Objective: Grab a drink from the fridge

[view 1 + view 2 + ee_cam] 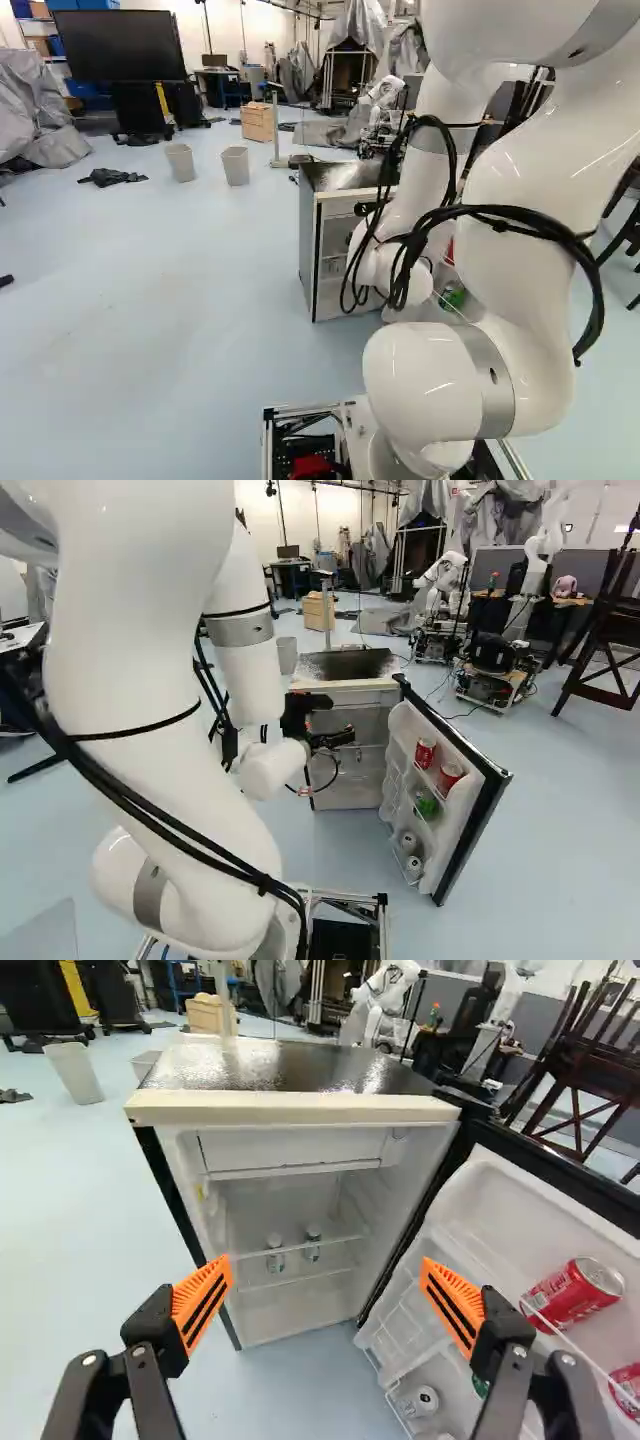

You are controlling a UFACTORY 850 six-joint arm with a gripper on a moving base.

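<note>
My gripper [335,738] hangs in front of the small fridge [345,685], whose door [470,770] is swung out. In the wrist view the gripper [328,1278] stands open, its orange pads wide apart with nothing between them. Ahead, on a shelf inside the fridge, stand two small silvery drinks [275,1252] [312,1244]. The door racks hold two red cans [425,752] [451,776], a green can [426,804] and, lowest, two pale cans [408,842] [414,865]. Beside the gripper in the wrist view, one red can [574,1293] lies tilted behind a wire rail.
The fridge's dark top [290,1066] has a pale front edge. Beyond it stand another robot [490,665], a wooden box [258,121] and two grey bins [181,162] [235,166]. A dark wooden chair frame [610,645] is at the right of the right base view.
</note>
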